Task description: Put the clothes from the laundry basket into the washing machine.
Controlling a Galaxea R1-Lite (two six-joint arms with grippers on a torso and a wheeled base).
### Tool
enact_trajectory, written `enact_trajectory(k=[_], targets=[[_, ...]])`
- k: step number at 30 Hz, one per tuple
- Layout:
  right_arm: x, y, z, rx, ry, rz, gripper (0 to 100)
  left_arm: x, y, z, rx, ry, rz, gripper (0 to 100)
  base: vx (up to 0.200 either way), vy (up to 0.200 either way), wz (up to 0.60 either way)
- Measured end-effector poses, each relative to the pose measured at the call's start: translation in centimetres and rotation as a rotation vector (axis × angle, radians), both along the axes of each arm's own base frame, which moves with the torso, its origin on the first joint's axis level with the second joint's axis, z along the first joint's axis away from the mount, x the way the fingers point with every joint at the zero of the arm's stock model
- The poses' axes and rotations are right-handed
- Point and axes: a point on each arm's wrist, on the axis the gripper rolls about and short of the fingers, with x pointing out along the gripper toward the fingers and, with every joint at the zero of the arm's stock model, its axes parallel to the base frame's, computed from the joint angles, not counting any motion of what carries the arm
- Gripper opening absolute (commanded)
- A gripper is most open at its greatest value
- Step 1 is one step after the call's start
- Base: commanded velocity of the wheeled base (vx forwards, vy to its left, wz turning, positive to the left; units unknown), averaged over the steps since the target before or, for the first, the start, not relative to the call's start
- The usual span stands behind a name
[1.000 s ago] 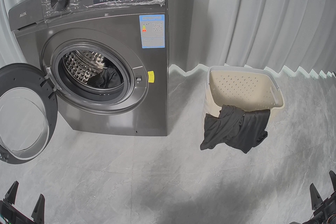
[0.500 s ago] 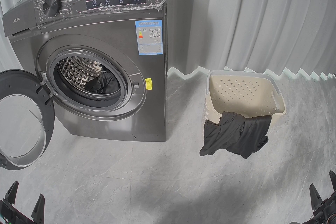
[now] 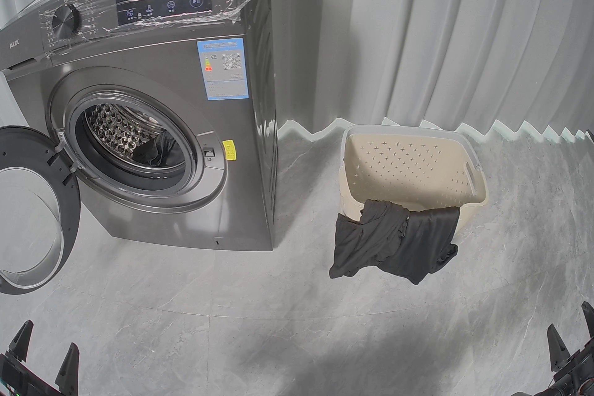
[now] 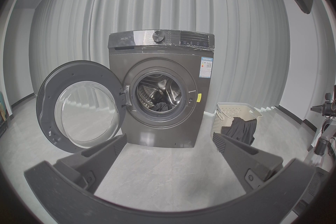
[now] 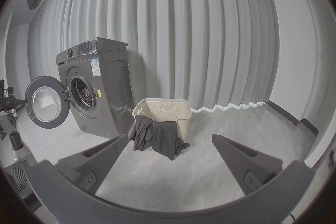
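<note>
**Both grippers hanging open, laundry waiting beside the washer**

The washer (image 3: 238,187) is standing on the grey floor (image 3: 297,323) with its back to a pale curtain (image 3: 433,13). Its round door (image 3: 28,224) is hanging wide open, swung out from the hinge side of the opening. Inside the drum, one dark garment (image 3: 158,151) is lying low against the perforated metal wall.

The basket (image 3: 402,130) is sitting on the floor near the washer, off its latch side and apart from the cabinet, with the curtain hem just behind it. A bundle of dark clothes (image 3: 396,239) is draping over the basket's front rim. Part of it is resting inside, and the rest is hanging down the outer wall toward the floor. The upper inside of the basket is showing bare cream plastic dotted with small holes.

The left gripper (image 3: 48,336) is hovering well in front of the washer, roughly facing the open door, with its fingers spread wide and gripping nothing. The right gripper (image 3: 569,317) is hovering farther out from the washer, on the basket's side, likewise spread wide and carrying nothing. Neither one is touching the clothes, the basket or the washer.
</note>
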Motion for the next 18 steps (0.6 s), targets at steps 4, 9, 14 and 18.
enact_trajectory(k=[4, 9, 14, 18], targets=[[0.00, 0.00, 0.00, 0.000, 0.000, 0.000, 100, 0.00, 0.00, 0.00, 0.000, 0.001, 0.000, 100, 0.000, -0.200, 0.00], [0.00, 0.00, -0.01, 0.000, 0.001, 0.000, 100, 0.00, 0.00, 0.00, 0.001, 0.001, 0.000, 100, 0.000, -0.160, 0.00], [0.00, 0.00, -0.01, -0.001, 0.002, 0.000, 100, 0.01, 0.00, 0.00, 0.001, 0.001, 0.000, 100, 0.000, 0.000, 0.00], [0.00, -0.01, -0.01, 0.004, 0.002, -0.007, 100, 0.01, 0.00, 0.00, 0.001, 0.001, 0.000, 100, 0.000, 0.000, 0.00]])
